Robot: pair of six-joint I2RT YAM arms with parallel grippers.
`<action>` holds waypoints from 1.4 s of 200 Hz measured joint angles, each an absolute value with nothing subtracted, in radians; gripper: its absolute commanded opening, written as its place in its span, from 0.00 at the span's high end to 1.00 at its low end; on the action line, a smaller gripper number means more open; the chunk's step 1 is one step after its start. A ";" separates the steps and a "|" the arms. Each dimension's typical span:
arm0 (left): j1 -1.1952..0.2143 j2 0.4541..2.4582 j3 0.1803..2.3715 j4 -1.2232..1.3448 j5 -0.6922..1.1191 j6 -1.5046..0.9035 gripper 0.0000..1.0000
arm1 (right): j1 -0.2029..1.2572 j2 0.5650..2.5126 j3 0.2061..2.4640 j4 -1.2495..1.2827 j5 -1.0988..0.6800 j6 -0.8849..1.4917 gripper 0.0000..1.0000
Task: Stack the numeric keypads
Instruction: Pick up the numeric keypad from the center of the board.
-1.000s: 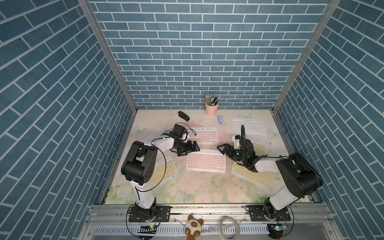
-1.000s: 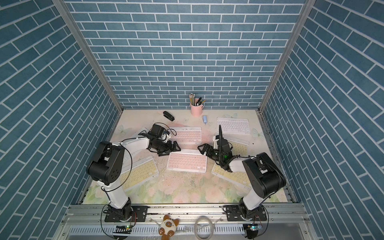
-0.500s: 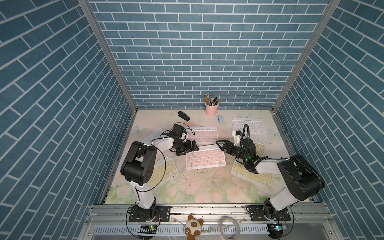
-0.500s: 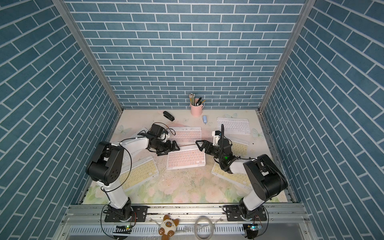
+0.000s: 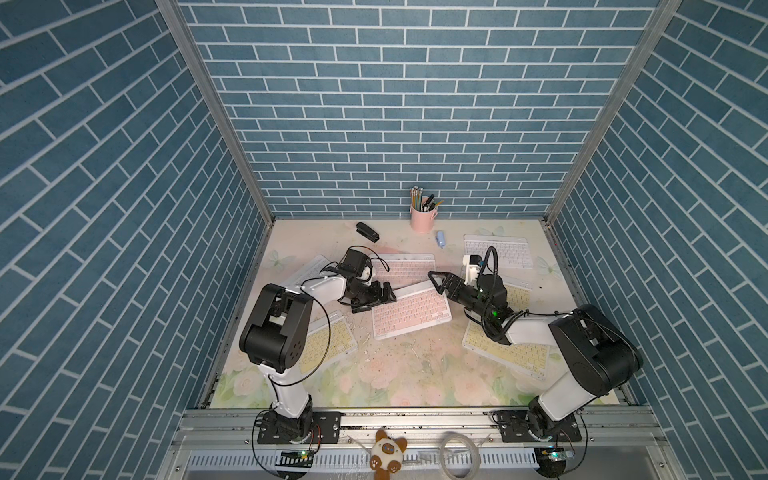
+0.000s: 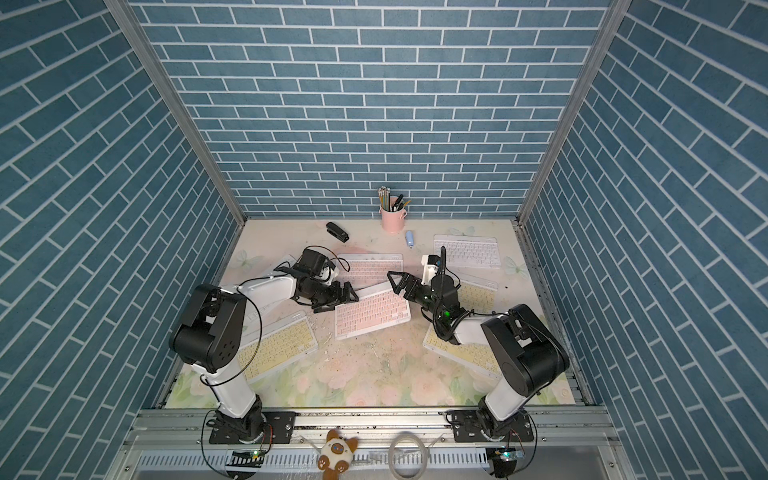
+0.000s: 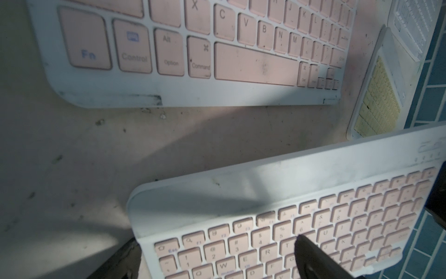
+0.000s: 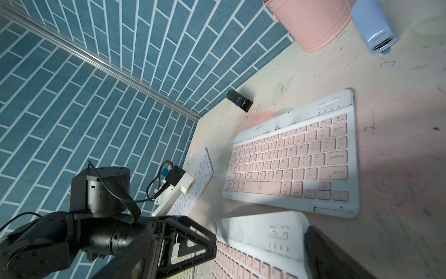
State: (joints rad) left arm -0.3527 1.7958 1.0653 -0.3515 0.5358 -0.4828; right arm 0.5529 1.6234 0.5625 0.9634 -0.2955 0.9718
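Observation:
My left gripper (image 5: 376, 297) is open at the left end of a pink-keyed numeric keypad (image 5: 411, 313), one finger on its keys (image 7: 313, 256) and one beneath its edge. The keypad is skewed and held off the mat. My right gripper (image 5: 441, 286) is open, and its fingers straddle the keypad's far right corner (image 8: 277, 232) without closing on it. A second pink keypad (image 5: 405, 268) lies flat just behind. White keypads lie at the back right (image 5: 498, 251) and back left (image 5: 309, 268). Yellow keypads lie at the front left (image 5: 328, 345) and under my right arm (image 5: 507, 353).
A pink pencil cup (image 5: 422, 218), a black stapler (image 5: 368, 232) and a small blue item (image 5: 440, 240) stand along the back wall. Another yellow keypad (image 5: 517, 295) is partly hidden behind my right wrist. Brick walls close in three sides.
The middle pink keypad has swung round and risen, its right end moving toward the back. My right gripper rose with that end and stayed open.

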 measured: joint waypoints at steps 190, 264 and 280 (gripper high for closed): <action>-0.351 1.775 1.041 -0.353 0.534 -0.508 0.00 | 0.632 1.734 0.574 1.208 -0.088 1.123 0.04; -0.350 1.765 1.031 -0.352 0.523 -0.527 0.00 | 0.670 1.733 0.616 1.272 -0.074 1.127 0.04; -0.347 1.765 1.031 -0.352 0.524 -0.528 0.00 | 0.681 1.734 0.624 1.291 -0.067 1.130 0.04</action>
State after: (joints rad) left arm -0.3470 1.7653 1.0313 -0.3523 0.5240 -0.5278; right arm 0.6811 1.7340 0.6235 1.2907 -0.0666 1.1297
